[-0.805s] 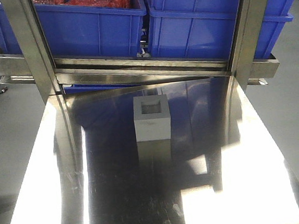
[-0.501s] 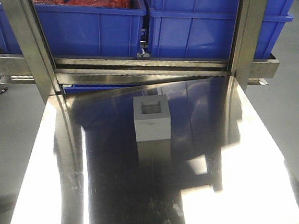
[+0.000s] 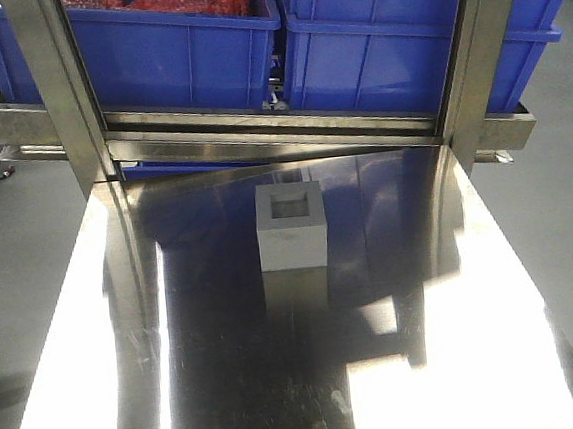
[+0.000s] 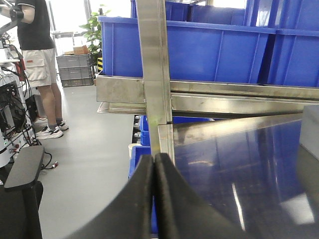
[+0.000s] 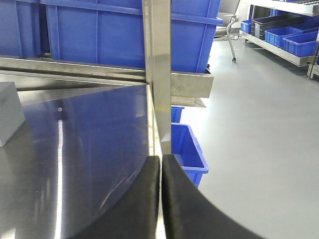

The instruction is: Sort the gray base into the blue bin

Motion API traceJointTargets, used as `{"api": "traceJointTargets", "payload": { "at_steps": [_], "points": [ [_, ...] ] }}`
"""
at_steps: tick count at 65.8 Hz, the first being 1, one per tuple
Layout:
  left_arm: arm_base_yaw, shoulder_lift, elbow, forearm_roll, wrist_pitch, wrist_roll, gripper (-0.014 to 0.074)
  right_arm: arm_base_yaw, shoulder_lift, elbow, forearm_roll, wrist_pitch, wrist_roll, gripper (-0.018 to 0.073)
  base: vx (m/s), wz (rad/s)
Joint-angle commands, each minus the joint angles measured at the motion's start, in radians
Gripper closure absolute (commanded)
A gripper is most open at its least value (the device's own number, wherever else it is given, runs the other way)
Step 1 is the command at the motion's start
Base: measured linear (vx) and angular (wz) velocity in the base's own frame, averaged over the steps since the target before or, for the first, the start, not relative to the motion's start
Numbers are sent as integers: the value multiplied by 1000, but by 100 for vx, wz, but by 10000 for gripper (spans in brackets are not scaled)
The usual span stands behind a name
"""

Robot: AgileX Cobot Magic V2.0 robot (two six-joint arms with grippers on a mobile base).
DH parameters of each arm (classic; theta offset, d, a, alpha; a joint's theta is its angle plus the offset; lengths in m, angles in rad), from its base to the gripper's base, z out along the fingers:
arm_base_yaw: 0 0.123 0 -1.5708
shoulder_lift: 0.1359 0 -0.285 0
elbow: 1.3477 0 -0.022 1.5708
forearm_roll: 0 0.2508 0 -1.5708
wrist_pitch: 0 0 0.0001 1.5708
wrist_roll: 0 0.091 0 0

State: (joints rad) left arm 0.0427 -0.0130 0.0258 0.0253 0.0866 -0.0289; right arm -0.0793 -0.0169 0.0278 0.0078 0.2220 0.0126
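The plain light-gray cube-shaped base (image 3: 291, 226) sits recess-up on the polished steel counter (image 3: 430, 363), just in front of the deep bright-blue plastic bins (image 3: 382, 45) racked behind. The left tool (image 4: 154, 158) and right tool (image 5: 160, 159) are both pressed fully closed, gripping nothing.

No text, label, brand, number or sign is legible in any view. The small red mark (image 4: 31, 62) on the pale shorts (image 4: 41, 70) of the person (image 4: 34, 30) standing at the left of the left wrist view is too small to read.
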Motion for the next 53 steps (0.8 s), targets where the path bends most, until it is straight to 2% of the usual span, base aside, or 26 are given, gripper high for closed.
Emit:
{"api": "traceJointTargets", "payload": {
  "at_steps": [1, 29, 37, 44, 49, 53],
  "points": [
    [2, -12, -20, -2, -73, -3, 603, -2, 3, 1, -8, -75, -13, 564, 0, 0],
    [2, -12, -27, -2, -81, -3, 603, -2, 3, 1, -8, -75, -13, 564, 0, 0],
    [2, -12, -34, -36, -147, -27, 603, -2, 3, 1, -8, -75, -13, 564, 0, 0],
    [2, -7, -93, -88, -154, -42, 603, -2, 3, 1, -8, -75, -13, 564, 0, 0],
    [2, 23, -159, -78, -149, -25, 603, -2, 3, 1, -8, -75, -13, 564, 0, 0],
    [2, 72, -230, -49, -122, 19, 603, -2, 3, 1, -8, -75, -13, 564, 0, 0]
  ]
}}
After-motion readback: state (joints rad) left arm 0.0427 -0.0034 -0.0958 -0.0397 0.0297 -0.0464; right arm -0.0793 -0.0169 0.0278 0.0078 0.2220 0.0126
